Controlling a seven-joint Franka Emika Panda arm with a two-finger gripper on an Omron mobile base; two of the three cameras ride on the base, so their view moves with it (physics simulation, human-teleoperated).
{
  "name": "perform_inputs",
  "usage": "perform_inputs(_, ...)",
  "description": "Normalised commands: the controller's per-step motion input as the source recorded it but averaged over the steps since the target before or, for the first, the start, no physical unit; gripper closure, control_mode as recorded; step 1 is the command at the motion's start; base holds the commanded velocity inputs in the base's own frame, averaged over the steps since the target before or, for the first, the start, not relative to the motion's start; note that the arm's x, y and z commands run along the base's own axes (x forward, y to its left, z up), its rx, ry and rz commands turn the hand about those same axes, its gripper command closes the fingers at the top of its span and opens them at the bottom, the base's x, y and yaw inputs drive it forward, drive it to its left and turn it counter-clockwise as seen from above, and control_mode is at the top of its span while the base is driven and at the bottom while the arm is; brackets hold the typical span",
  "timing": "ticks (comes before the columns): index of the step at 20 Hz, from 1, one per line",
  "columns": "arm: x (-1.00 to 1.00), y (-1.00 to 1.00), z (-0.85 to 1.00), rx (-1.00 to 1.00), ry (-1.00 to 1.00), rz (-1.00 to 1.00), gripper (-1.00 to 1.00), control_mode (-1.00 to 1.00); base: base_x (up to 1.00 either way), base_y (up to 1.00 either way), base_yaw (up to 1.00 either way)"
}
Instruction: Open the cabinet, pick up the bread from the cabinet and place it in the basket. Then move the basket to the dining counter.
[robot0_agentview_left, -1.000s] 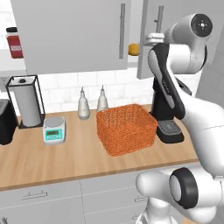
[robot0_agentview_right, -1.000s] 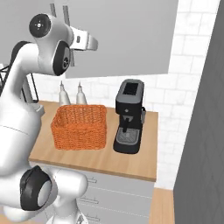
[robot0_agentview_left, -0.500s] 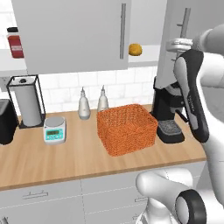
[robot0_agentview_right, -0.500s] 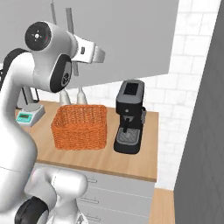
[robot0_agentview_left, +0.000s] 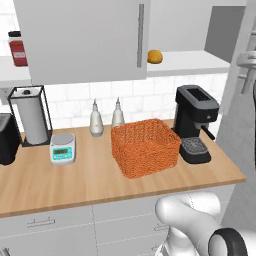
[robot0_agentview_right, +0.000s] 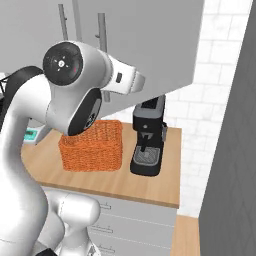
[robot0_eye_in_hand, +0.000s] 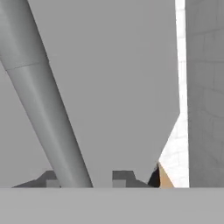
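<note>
The cabinet (robot0_agentview_left: 80, 40) has its left door closed and its right door (robot0_agentview_left: 236, 65) swung wide open. On the pale shelf inside lies the bread (robot0_agentview_left: 155, 56), a small golden bun. Below it, the orange basket (robot0_agentview_left: 145, 147) (robot0_agentview_right: 92, 145) stands empty on the wood worktop. In the hand view the open door's bar handle (robot0_eye_in_hand: 39, 96) runs slantwise down between my two fingertips (robot0_eye_in_hand: 123, 176). My gripper (robot0_eye_in_hand: 85, 177) is open around that handle. The white arm (robot0_agentview_right: 75, 85) reaches up to the open door (robot0_agentview_right: 150, 40).
A black coffee machine (robot0_agentview_left: 195, 122) (robot0_agentview_right: 147, 137) stands right of the basket. Left of it are two bottles (robot0_agentview_left: 96, 118), a small scale (robot0_agentview_left: 62, 148) and a paper-towel holder (robot0_agentview_left: 32, 117). A red jar (robot0_agentview_left: 17, 48) sits on the left shelf. A tall grey wall (robot0_agentview_right: 230, 150) bounds the right side.
The right cabinet door has swung from partly open to wide open, with my hand going right with its handle. The arm has moved to the right edge of the left base view, so the whole coffee machine shows.
</note>
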Motion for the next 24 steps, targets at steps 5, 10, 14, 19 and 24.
perform_inputs(5,-0.93,-1.0,-0.01,0.03,-0.07,-0.06,1.0,-1.0,0.0,0.0,0.0)
perform_inputs(10,-1.0,0.08,0.0,0.01,-0.31,-0.05,1.0,-1.0,0.0,0.0,0.0)
perform_inputs(14,-0.99,1.0,0.0,-0.01,-0.4,0.0,1.0,-1.0,0.0,0.0,0.0)
perform_inputs(19,-0.18,1.0,0.0,-0.07,-0.19,-0.04,1.0,-1.0,0.0,0.0,0.0)
perform_inputs(24,0.47,1.0,0.0,-0.05,-0.01,-0.08,1.0,-1.0,0.0,0.0,0.0)
